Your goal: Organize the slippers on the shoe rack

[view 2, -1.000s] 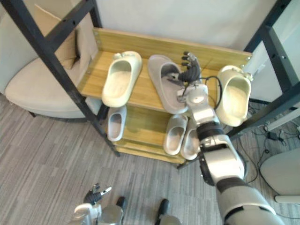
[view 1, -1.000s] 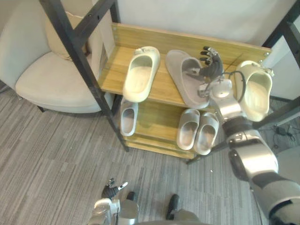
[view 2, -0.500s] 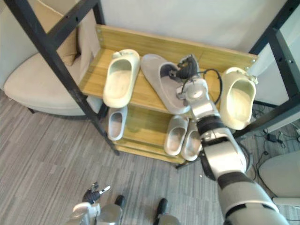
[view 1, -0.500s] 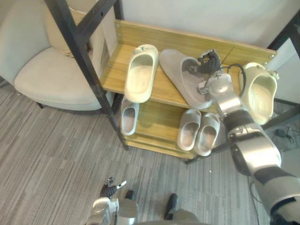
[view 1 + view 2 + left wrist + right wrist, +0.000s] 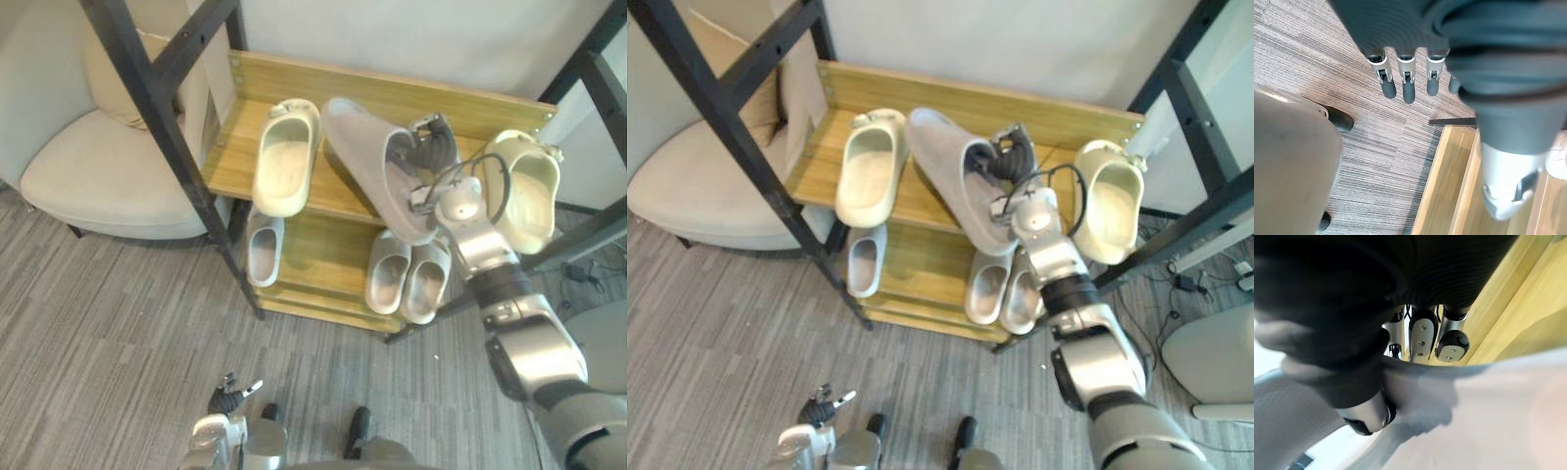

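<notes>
On grey carpet (image 5: 118, 323), shoe rack (image 5: 392, 93) beside armchair (image 5: 98, 176).

Right arm reaches forward at full stretch. The right hand (image 5: 429, 147) has its fingers (image 5: 1421, 335) and thumb curled round the edge of the grey slipper (image 5: 364, 147). Left arm hangs low at the side, its left hand (image 5: 229, 399) idle with fingers (image 5: 1408, 87) straight and slightly apart.

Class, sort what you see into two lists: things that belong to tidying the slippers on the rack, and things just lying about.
Job: large grey slipper, gripped by the right hand; left cream slipper; right cream slipper; three small pale slippers, lower shelf; wooden shoe rack.
Lying about: beige armchair; grey carpet; idle left hand, low down.
</notes>
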Controlling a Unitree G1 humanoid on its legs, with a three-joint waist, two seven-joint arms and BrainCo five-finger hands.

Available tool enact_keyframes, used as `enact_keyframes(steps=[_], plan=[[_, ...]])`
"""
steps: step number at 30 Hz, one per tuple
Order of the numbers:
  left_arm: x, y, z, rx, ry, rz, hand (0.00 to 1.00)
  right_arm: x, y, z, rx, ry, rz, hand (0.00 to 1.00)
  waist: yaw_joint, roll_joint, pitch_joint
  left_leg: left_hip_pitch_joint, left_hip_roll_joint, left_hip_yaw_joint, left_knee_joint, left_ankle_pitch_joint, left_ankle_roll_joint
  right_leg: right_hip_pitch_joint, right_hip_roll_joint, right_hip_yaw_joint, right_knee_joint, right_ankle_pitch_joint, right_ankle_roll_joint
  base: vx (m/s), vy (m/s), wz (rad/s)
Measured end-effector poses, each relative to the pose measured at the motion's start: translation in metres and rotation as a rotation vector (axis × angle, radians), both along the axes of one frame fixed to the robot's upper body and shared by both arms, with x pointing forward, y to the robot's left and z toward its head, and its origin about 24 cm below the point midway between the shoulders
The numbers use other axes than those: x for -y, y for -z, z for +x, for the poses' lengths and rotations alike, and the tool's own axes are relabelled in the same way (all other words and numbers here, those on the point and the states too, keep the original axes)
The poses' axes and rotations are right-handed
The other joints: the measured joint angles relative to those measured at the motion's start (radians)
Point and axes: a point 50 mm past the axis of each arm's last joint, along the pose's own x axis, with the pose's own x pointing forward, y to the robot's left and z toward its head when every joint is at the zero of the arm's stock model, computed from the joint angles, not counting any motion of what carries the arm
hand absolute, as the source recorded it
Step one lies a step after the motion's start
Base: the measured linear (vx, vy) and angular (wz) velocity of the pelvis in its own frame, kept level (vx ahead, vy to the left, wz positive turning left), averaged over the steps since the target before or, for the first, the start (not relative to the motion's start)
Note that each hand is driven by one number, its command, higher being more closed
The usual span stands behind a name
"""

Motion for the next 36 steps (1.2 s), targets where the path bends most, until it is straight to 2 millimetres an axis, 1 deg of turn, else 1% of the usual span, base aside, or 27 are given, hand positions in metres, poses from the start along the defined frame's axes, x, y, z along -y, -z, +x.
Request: enact_keyframes(steps=[2, 3, 4, 6, 7, 10, 12, 13, 14, 15, 17, 18, 20, 22, 23, 24, 26, 27, 28, 29, 30, 31, 33, 34, 35, 36], plan=[[0.0, 0.001, -0.003, -0.006, 0.001, -0.003, 0.0, 0.0, -0.001, -0.013, 0.047, -0.036, 0.052, 1.0, -0.014, 0.001, -0.003, 0.0, 0.0, 0.0, 0.003, 0.0, 0.0, 0.0, 0.0, 0.003, 0.0, 0.001, 0.002, -0.03, -0.005, -0.04], [0.0, 0.001, -0.003, -0.007, 0.0, -0.004, 0.0, 0.0, -0.001, -0.016, 0.059, -0.042, 0.064, 1.0, -0.017, 0.001, -0.003, 0.001, 0.0, 0.0, 0.003, 0.0, 0.0, 0.0, 0.0, 0.004, 0.0, 0.001, 0.002, -0.03, 0.0, -0.08], [-0.001, 0.002, -0.005, -0.013, 0.005, 0.0, 0.0, 0.001, -0.002, -0.026, 0.096, -0.057, 0.085, 1.0, -0.025, 0.003, -0.008, 0.004, 0.0, 0.004, 0.003, 0.0, 0.0, 0.001, 0.0, 0.009, 0.0, 0.002, 0.003, -0.02, 0.002, -0.07], [-0.001, 0.002, -0.007, -0.018, 0.012, 0.004, 0.0, 0.003, 0.0, -0.032, 0.115, -0.065, 0.104, 1.0, -0.027, 0.005, -0.017, 0.006, 0.001, 0.009, 0.003, 0.0, 0.0, 0.001, 0.001, 0.015, 0.0, 0.002, 0.003, -0.01, 0.004, -0.1], [-0.001, 0.003, -0.01, -0.027, 0.017, 0.007, 0.0, 0.005, 0.003, -0.038, 0.121, -0.081, 0.13, 1.0, -0.032, 0.008, -0.03, 0.01, 0.001, 0.013, 0.002, -0.001, 0.0, 0.002, 0.001, 0.019, 0.0, 0.002, 0.004, -0.01, 0.006, -0.11], [0.0, 0.006, -0.015, -0.047, 0.028, 0.004, 0.0, 0.003, 0.009, -0.05, 0.128, -0.119, 0.132, 1.0, -0.04, 0.018, -0.055, 0.014, 0.001, 0.021, 0.003, -0.002, 0.002, 0.002, 0.001, 0.027, -0.001, 0.003, 0.005, -0.02, 0.009, -0.09], [0.001, 0.008, -0.019, -0.062, 0.033, -0.005, 0.0, 0.002, 0.018, -0.064, 0.122, -0.168, 0.151, 1.0, -0.047, 0.025, -0.07, 0.015, 0.001, 0.021, 0.005, -0.003, 0.002, 0.003, 0.001, 0.029, -0.001, 0.003, 0.006, -0.01, 0.003, -0.02], [0.001, 0.008, -0.019, -0.064, 0.032, -0.005, 0.0, 0.002, 0.019, -0.065, 0.119, -0.174, 0.151, 1.0, -0.048, 0.026, -0.073, 0.015, 0.001, 0.021, 0.005, -0.003, 0.002, 0.003, 0.001, 0.029, -0.001, 0.003, 0.006, 0.0, 0.0, 0.0], [0.002, 0.009, -0.022, -0.073, 0.038, -0.005, 0.0, 0.002, 0.03, -0.074, 0.09, -0.199, 0.162, 1.0, -0.052, 0.03, -0.085, 0.015, 0.001, 0.021, 0.006, -0.003, 0.002, 0.003, 0.002, 0.029, -0.002, 0.003, 0.007, 0.0, 0.0, 0.0], [0.002, 0.009, -0.022, -0.074, 0.039, -0.005, 0.0, 0.002, 0.031, -0.075, 0.085, -0.203, 0.164, 1.0, -0.053, 0.03, -0.087, 0.015, 0.001, 0.021, 0.006, -0.003, 0.002, 0.004, 0.002, 0.029, -0.002, 0.003, 0.007, 0.0, 0.0, 0.0], [0.002, 0.01, -0.026, -0.085, 0.045, -0.003, 0.0, 0.0, 0.044, -0.083, 0.039, -0.241, 0.201, 1.0, -0.07, 0.036, -0.096, 0.017, 0.001, 0.021, 0.007, -0.003, 0.002, 0.008, 0.001, 0.029, -0.003, 0.002, 0.007, 0.0, 0.0, 0.0], [0.002, 0.01, -0.027, -0.087, 0.044, -0.003, 0.0, -0.001, 0.048, -0.085, 0.026, -0.25, 0.209, 1.0, -0.073, 0.038, -0.096, 0.018, 0.001, 0.021, 0.007, -0.003, 0.002, 0.012, 0.001, 0.029, -0.004, 0.002, 0.007, 0.0, 0.0, 0.0], [0.003, 0.011, -0.028, -0.094, 0.046, -0.005, 0.0, 0.002, 0.064, -0.092, -0.037, -0.266, 0.22, 1.0, -0.074, 0.043, -0.1, 0.033, 0.002, 0.021, 0.006, -0.006, 0.002, 0.031, 0.002, 0.029, -0.007, 0.0, 0.011, 0.0, 0.0, 0.0], [0.005, 0.012, -0.03, -0.101, 0.062, -0.004, 0.0, 0.002, 0.073, -0.1, -0.071, -0.28, 0.215, 1.0, -0.074, 0.053, -0.109, 0.035, 0.001, 0.021, 0.007, -0.01, 0.003, 0.035, 0.002, 0.029, -0.009, -0.001, 0.012, 0.0, 0.0, 0.0], [0.006, 0.013, -0.03, -0.106, 0.069, -0.003, 0.0, -0.001, 0.079, -0.106, -0.095, -0.305, 0.208, 1.0, -0.077, 0.059, -0.112, 0.036, 0.001, 0.022, 0.008, -0.01, 0.004, 0.035, 0.001, 0.03, -0.009, -0.001, 0.013, 0.0, 0.0, 0.0], [0.006, 0.013, -0.03, -0.106, 0.073, -0.002, 0.0, -0.002, 0.081, -0.107, -0.105, -0.313, 0.206, 1.0, -0.077, 0.061, -0.113, 0.036, 0.001, 0.022, 0.008, -0.01, 0.004, 0.035, 0.001, 0.03, -0.009, -0.001, 0.013, 0.0, 0.0, 0.0], [0.007, 0.013, -0.031, -0.107, 0.086, 0.0, 0.0, -0.011, 0.098, -0.116, -0.18, -0.368, 0.188, 1.0, -0.076, 0.074, -0.113, 0.037, 0.003, 0.024, 0.011, -0.011, 0.003, 0.033, 0.003, 0.031, 0.0, -0.007, 0.016, 0.0, 0.0, 0.0], [0.008, 0.013, -0.03, -0.106, 0.088, 0.0, 0.0, -0.014, 0.1, -0.117, -0.195, -0.385, 0.182, 1.0, -0.077, 0.078, -0.11, 0.032, 0.004, 0.024, 0.024, -0.017, 0.003, 0.03, 0.003, 0.032, 0.01, -0.011, 0.015, 0.0, 0.0, 0.0], [0.01, 0.012, -0.028, -0.097, 0.091, -0.007, 0.0, -0.021, 0.105, -0.118, -0.221, -0.421, 0.152, 1.0, -0.076, 0.097, -0.096, -0.004, 0.008, 0.023, 0.097, -0.05, 0.004, 0.001, 0.006, 0.036, 0.067, -0.037, 0.012, -0.04, 0.018, 0.01], [0.011, 0.012, -0.027, -0.091, 0.097, -0.014, 0.0, -0.023, 0.107, -0.118, -0.23, -0.432, 0.131, 1.0, -0.075, 0.11, -0.087, -0.03, 0.013, 0.022, 0.15, -0.074, 0.002, -0.015, 0.01, 0.036, 0.103, -0.053, 0.011, -0.07, 0.035, 0.02], [0.012, 0.011, -0.022, -0.08, 0.103, -0.02, 0.0, -0.026, 0.108, -0.117, -0.237, -0.446, 0.109, 1.0, -0.072, 0.129, -0.065, -0.067, 0.02, 0.022, 0.224, -0.106, 0.003, -0.038, 0.016, 0.036, 0.158, -0.076, 0.006, -0.11, 0.037, 0.04], [0.011, 0.008, -0.016, -0.058, 0.104, -0.015, 0.0, -0.031, 0.107, -0.115, -0.242, -0.477, 0.082, 1.0, -0.069, 0.147, -0.027, -0.113, 0.028, 0.018, 0.31, -0.138, 0.002, -0.083, 0.019, 0.037, 0.243, -0.112, 0.001, -0.19, 0.037, 0.04], [0.003, 0.005, -0.01, -0.036, 0.101, 0.004, 0.0, -0.04, 0.107, -0.104, -0.255, -0.513, 0.049, 1.0, -0.066, 0.144, 0.03, -0.184, 0.025, 0.009, 0.4, -0.167, -0.004, -0.175, 0.009, 0.037, 0.38, -0.164, -0.004, -0.19, 0.006, 0.05], [0.001, 0.005, -0.011, -0.039, 0.1, 0.01, 0.0, -0.041, 0.107, -0.102, -0.257, -0.516, 0.041, 1.0, -0.066, 0.143, 0.04, -0.198, 0.023, 0.006, 0.415, -0.171, -0.004, -0.19, 0.006, 0.036, 0.404, -0.174, -0.004, -0.15, -0.013, 0.1], [-0.003, 0.006, -0.013, -0.052, 0.096, 0.018, 0.0, -0.042, 0.106, -0.097, -0.257, -0.515, 0.001, 1.0, -0.061, 0.135, 0.069, -0.238, 0.016, -0.002, 0.462, -0.186, -0.003, -0.239, -0.006, 0.035, 0.476, -0.205, -0.005, -0.19, -0.021, 0.16], [-0.004, 0.007, -0.015, -0.062, 0.089, 0.016, 0.0, -0.041, 0.104, -0.094, -0.249, -0.51, -0.03, 1.0, -0.056, 0.134, 0.089, -0.263, 0.011, -0.009, 0.493, -0.198, -0.004, -0.265, -0.015, 0.03, 0.513, -0.224, -0.004, -0.2, -0.016, 0.25]])
